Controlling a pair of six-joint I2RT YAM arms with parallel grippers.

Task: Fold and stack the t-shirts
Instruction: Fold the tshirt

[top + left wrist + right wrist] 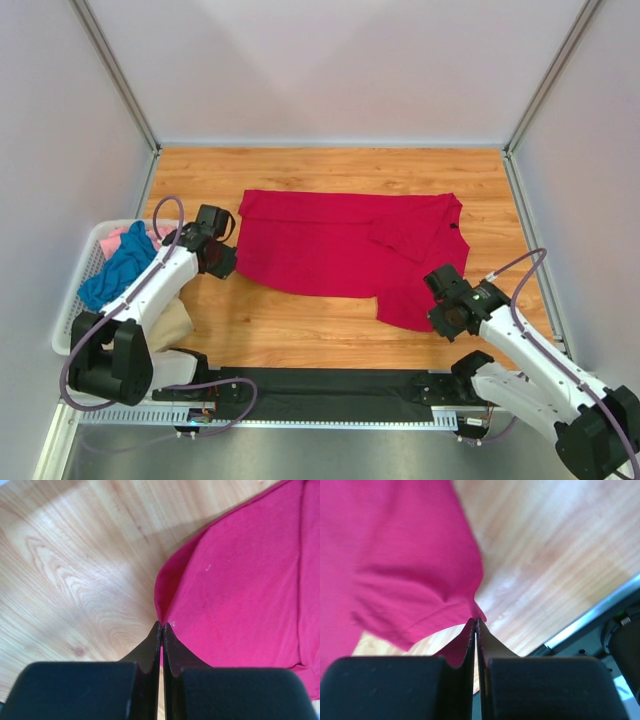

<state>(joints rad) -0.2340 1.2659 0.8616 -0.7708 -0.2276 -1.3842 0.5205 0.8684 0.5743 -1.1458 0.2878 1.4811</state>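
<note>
Beside the white basket (72, 300), the crimson t-shirt (330, 245) lay spread flat, partly folded. My left claw (161, 625) was clamped on its basket-side edge, my right claw (475, 622) on its far corner.

Crimson t-shirt (330, 250) on honey woodgrain table (290, 330); white basket (68, 318) holds teal, pink, tan tees (118, 268).
</note>
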